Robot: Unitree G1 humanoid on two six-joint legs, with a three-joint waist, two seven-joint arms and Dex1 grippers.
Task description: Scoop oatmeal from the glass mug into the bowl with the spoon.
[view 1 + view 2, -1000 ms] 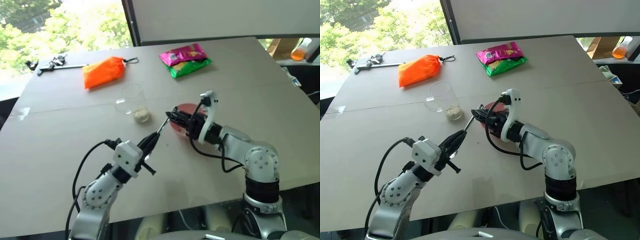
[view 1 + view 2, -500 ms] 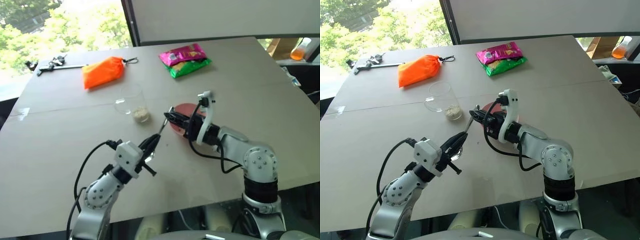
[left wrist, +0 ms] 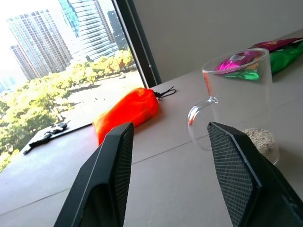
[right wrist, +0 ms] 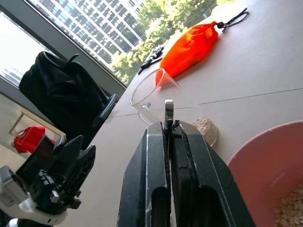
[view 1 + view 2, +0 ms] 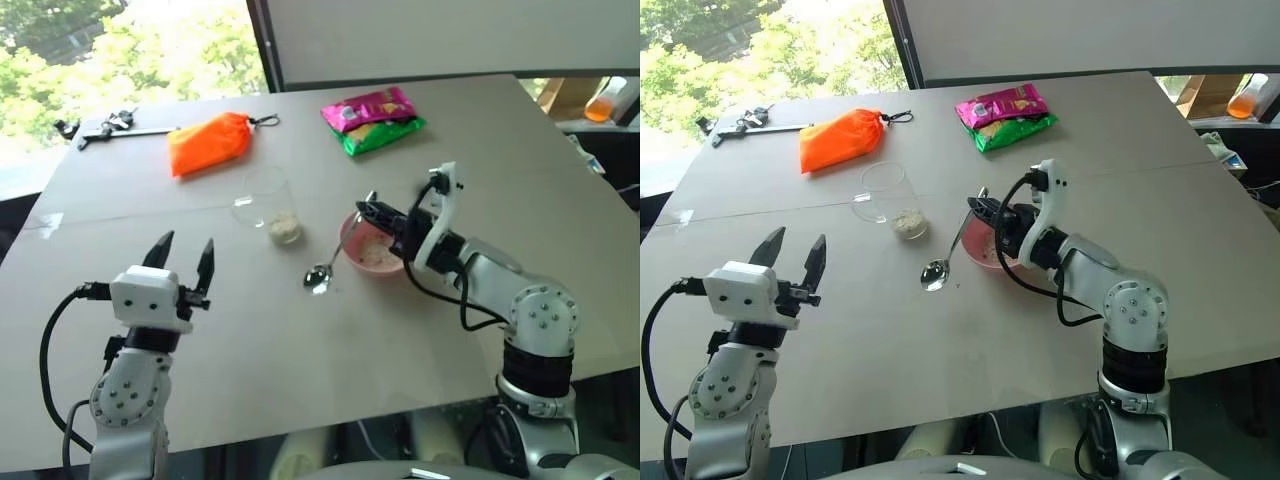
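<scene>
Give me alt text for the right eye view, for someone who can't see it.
The right pincer is shut on the spoon, whose head hangs beside the pink bowl of oatmeal. The left pincer is open and apart, the glass mug ahead of it. An orange pouch and snack packet lie farther back.

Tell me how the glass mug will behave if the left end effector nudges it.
The glass mug looks tall for its small base, so a high push would probably tip it. Holding just a little oatmeal, it's likely light and may slide. Being glass, it's probably fragile.

The pale table (image 5: 300, 370) bears the glass mug (image 5: 266, 206), pink bowl (image 5: 371, 247), orange pouch (image 5: 207, 142), snack packet (image 5: 373, 119) and a black tool (image 5: 108, 126).
</scene>
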